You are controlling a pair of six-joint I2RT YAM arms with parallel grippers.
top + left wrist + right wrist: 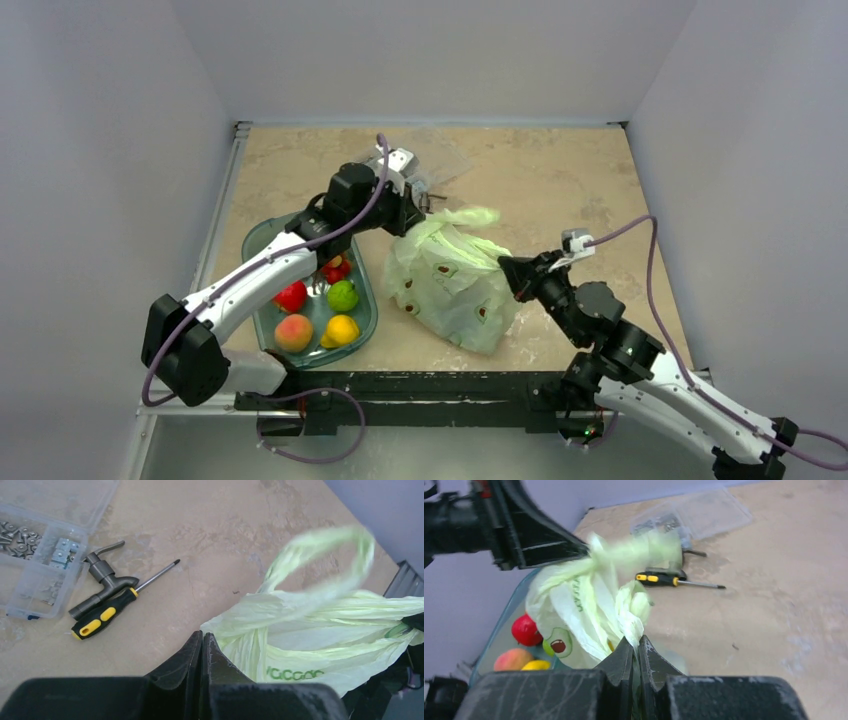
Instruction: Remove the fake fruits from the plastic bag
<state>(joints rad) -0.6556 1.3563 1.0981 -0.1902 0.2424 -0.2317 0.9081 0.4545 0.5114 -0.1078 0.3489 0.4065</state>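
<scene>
The pale green plastic bag (pixel 455 285) with avocado prints stands bunched in the middle of the table. My left gripper (pixel 412 228) is shut on the bag's upper left edge; in the left wrist view its jaws (pixel 204 635) are closed at the bag's corner (pixel 310 630). My right gripper (pixel 508 268) is shut on the bag's right side, with bag film (pixel 584 605) pinched between its jaws (pixel 636 641). One loop handle (pixel 325 555) sticks up, blurred. The fake fruits are in the teal tray left of the bag.
A clear teal tray (pixel 258 240) left of the bag holds a strawberry cluster (pixel 337 268), a red fruit (pixel 291 296), a green fruit (pixel 343 296), a peach (pixel 293 332) and a yellow fruit (pixel 341 330). Behind the bag lie a screwdriver (pixel 107 612), a metal fitting (pixel 102 577) and a clear parts box (pixel 37 555).
</scene>
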